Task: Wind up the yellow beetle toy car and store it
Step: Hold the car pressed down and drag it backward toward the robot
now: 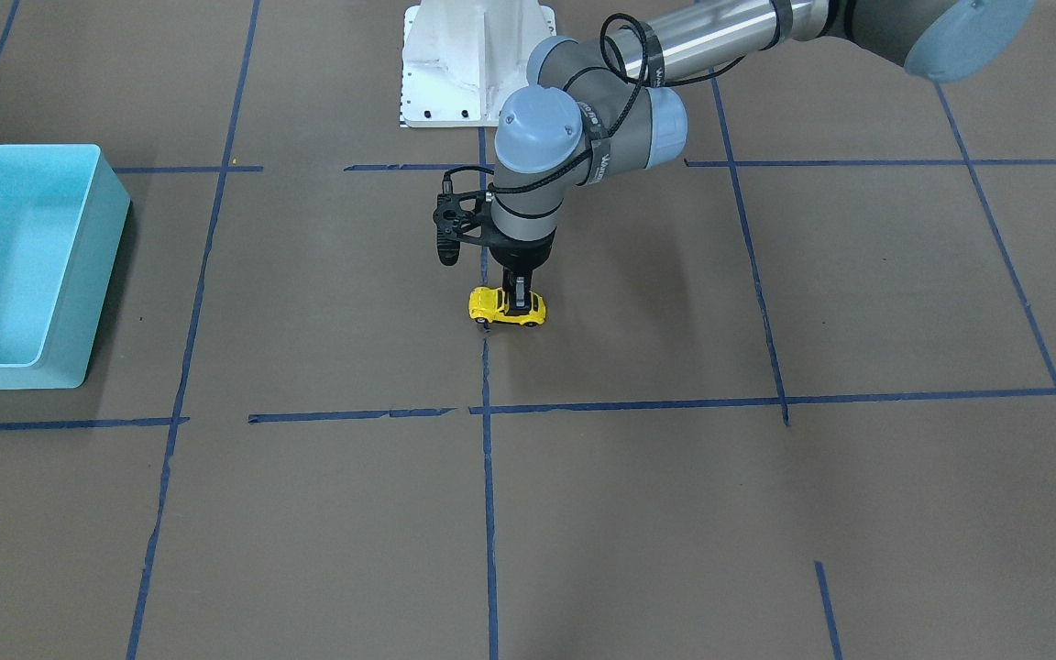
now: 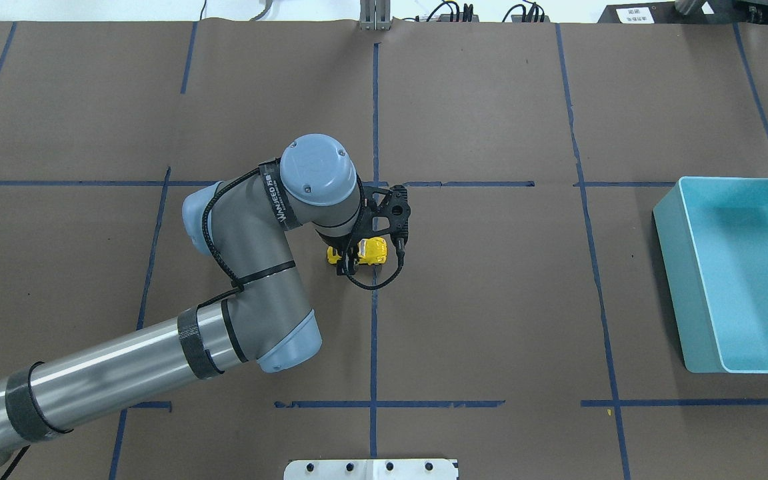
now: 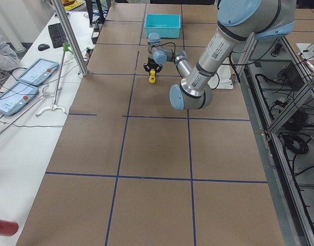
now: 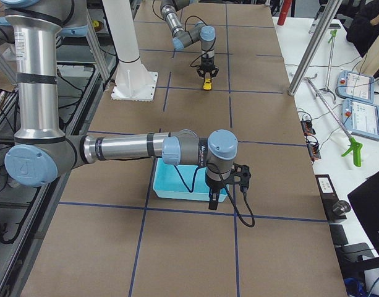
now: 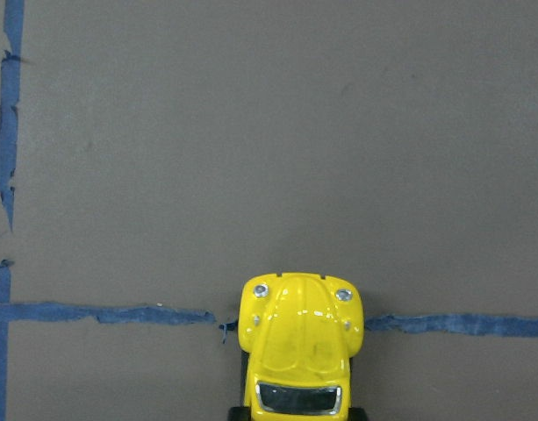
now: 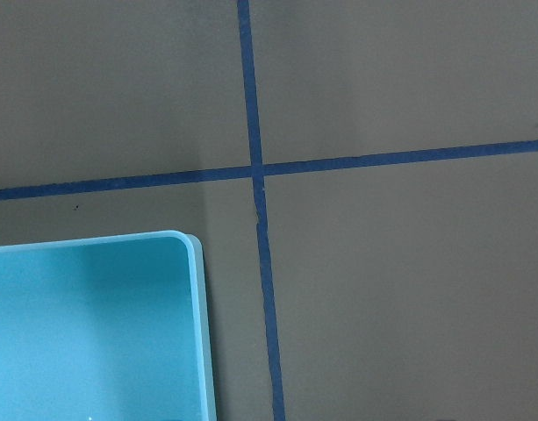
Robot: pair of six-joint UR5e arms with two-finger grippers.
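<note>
The yellow beetle toy car (image 1: 491, 307) stands on its wheels on the brown table near a blue tape crossing. It also shows in the overhead view (image 2: 376, 250) and fills the bottom middle of the left wrist view (image 5: 302, 338). My left gripper (image 1: 522, 299) points straight down, its fingers shut on the car's sides at mid-body. My right gripper (image 4: 212, 201) hangs over the teal bin's (image 4: 177, 189) corner; it shows only in the right side view, and it is open.
The teal bin (image 2: 674, 280) is an open, empty box at the table's right end, far from the car. Its corner shows in the right wrist view (image 6: 93, 333). The white robot base (image 1: 455, 64) stands behind the car. Blue tape lines grid the table.
</note>
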